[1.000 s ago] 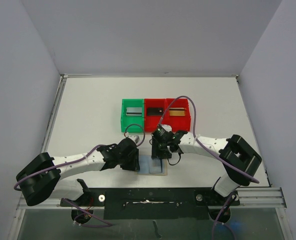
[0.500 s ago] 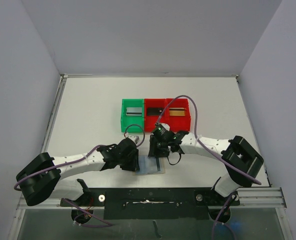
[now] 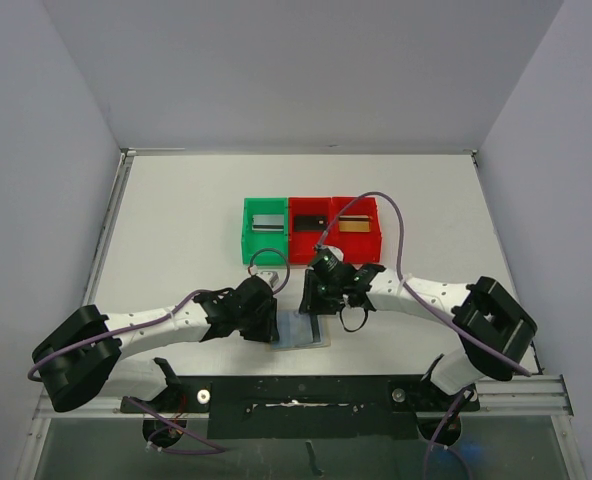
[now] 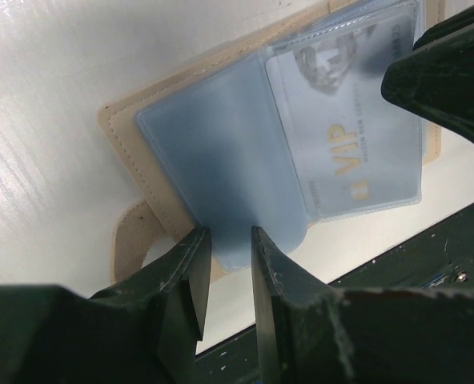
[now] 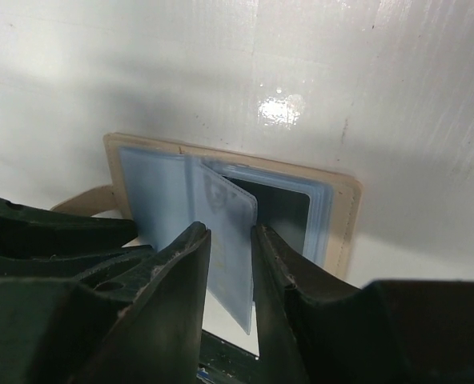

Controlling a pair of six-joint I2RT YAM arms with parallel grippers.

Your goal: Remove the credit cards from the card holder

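Card holder [image 4: 121, 128] lies open, sleeves [image 4: 213, 160] within left tool [image 4: 229, 240] and right tool [image 5: 229, 236].

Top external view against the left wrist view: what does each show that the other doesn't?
Only the top view: a green bin and two red bins, one card in each. Only the left wrist view: a gold-lettered VIP card inside a clear blue sleeve, whose edge the right gripper pinches. Both: the opened card holder on the table.
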